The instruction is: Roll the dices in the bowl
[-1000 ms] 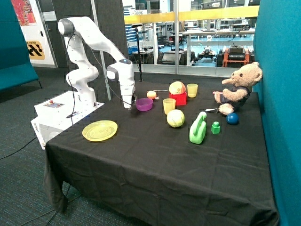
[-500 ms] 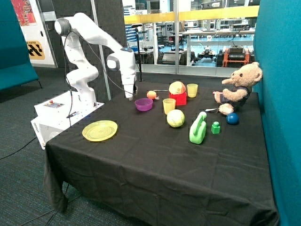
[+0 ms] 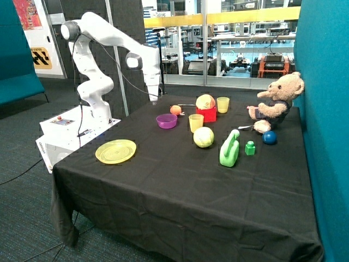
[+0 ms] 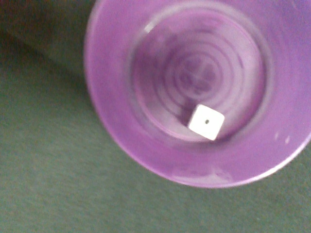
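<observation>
The purple bowl (image 3: pixel 167 120) stands on the black table (image 3: pixel 180 191) near its far side. In the wrist view the bowl (image 4: pixel 121 141) fills the upper right of the picture, and one white die (image 4: pixel 206 122) lies inside it near the wall of the base with a single pip up. A second die is not in view. My gripper (image 3: pixel 154 100) hangs raised well above the table, a little beyond the bowl on the robot-base side, not touching it. The gripper itself does not show in the wrist view.
A yellow plate (image 3: pixel 115 151) lies near the table's front corner. Beside the bowl are an orange ball (image 3: pixel 175 109), a yellow cup (image 3: pixel 196 122), a yellow-green ball (image 3: pixel 204 137) and a red block (image 3: pixel 206 114). Farther off are a green jug (image 3: pixel 229 149), a green block (image 3: pixel 250 148) and a teddy bear (image 3: pixel 278 101).
My gripper has risen from table height next to the bowl to well above it and moved slightly towards the far edge. The bowl and other things have not moved.
</observation>
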Controlling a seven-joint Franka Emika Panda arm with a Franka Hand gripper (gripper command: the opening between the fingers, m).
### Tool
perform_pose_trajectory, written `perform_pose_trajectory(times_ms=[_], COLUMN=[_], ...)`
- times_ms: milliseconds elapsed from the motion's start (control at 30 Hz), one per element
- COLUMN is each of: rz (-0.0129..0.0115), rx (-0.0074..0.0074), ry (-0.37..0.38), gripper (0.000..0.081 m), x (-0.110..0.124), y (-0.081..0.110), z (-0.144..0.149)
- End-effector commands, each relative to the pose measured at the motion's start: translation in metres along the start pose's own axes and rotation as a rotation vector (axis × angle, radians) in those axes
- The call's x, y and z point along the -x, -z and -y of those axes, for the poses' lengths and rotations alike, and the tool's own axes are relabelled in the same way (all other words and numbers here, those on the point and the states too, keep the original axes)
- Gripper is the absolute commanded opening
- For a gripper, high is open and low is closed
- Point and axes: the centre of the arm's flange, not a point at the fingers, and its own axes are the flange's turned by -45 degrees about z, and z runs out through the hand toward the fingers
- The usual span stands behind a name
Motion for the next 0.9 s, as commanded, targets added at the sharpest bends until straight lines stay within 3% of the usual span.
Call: perform_pose_trajectory(times_ms=[0,333,567,867], rz=[-0.0033,-0.0029,-0.0026,-0.0025], rx=[-0.0056,-0.0058,-0.006,-0.006], ry=[-0.024,-0.179,-0.278,-0.303], gripper=[0.0,0.0,0.0,0.0], x=[-0.021,-0.036,-0.043,-0.062], y=[0.034,0.057,0.052,0.043], z=[0.027,0.031,0.017,0.002])
